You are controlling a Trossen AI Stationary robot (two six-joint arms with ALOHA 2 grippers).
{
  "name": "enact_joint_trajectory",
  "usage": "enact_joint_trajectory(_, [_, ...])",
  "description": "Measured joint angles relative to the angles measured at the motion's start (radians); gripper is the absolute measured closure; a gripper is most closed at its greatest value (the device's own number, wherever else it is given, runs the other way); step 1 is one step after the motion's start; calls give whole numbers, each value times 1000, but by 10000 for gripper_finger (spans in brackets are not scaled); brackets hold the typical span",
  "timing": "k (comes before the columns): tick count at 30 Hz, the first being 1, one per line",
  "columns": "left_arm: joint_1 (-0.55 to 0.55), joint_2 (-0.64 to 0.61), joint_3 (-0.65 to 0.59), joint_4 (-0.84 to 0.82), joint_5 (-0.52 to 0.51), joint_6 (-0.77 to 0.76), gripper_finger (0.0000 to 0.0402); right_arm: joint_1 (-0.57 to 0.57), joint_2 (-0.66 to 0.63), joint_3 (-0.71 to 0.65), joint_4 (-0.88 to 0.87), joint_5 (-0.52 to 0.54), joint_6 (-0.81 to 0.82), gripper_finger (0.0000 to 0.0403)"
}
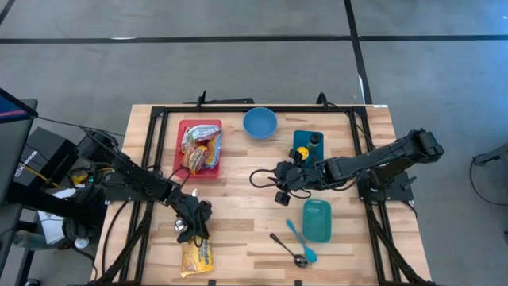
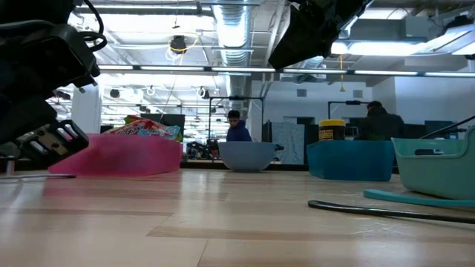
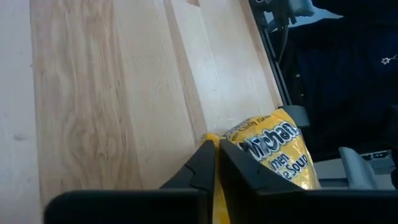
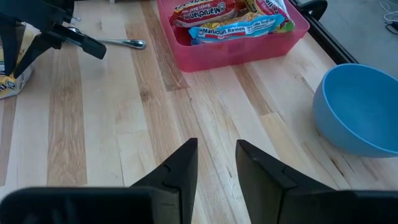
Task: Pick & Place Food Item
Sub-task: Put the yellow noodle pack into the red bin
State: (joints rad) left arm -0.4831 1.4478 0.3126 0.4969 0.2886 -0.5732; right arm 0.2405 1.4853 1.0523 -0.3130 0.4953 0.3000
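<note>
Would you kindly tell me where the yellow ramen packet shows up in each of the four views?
High view: yellow ramen packet at the table's front edge, under the left end effector.
Low view: not visible; the left arm blocks that side.
Left wrist view: packet pinched between the closed fingers.
Right wrist view: only a sliver of the packet at the edge.
Shared landmark: the red tray, also in the low and right wrist views.

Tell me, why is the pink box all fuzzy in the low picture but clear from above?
In the low view, the pink bin sits far back and looks soft and blurry, with bright ceiling lights behind it. In the high view, the same bin is evenly lit and sharp, ramen packets showing.
</note>
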Motion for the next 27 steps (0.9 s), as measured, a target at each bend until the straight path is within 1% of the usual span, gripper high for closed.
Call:
enact_joint_trajectory(3, [2,0,0,0,0,0,399,0,0,0,0,0,0,300])
enact_joint_trajectory(8, [3,0,0,1,-2,6,400,0,0,0,0,0,0,300])
enact_joint_trajectory(15, [9,-1,0,46,-5,67,401,0,0,0,0,0,0,300])
enact_joint_trajectory(22, [48,-1,0,69,-10,78,401,0,0,0,1,0,0,300])
enact_joint_trajectory(27, [79,-1,0,117,-10,79,401,0,0,0,1,0,-1,300])
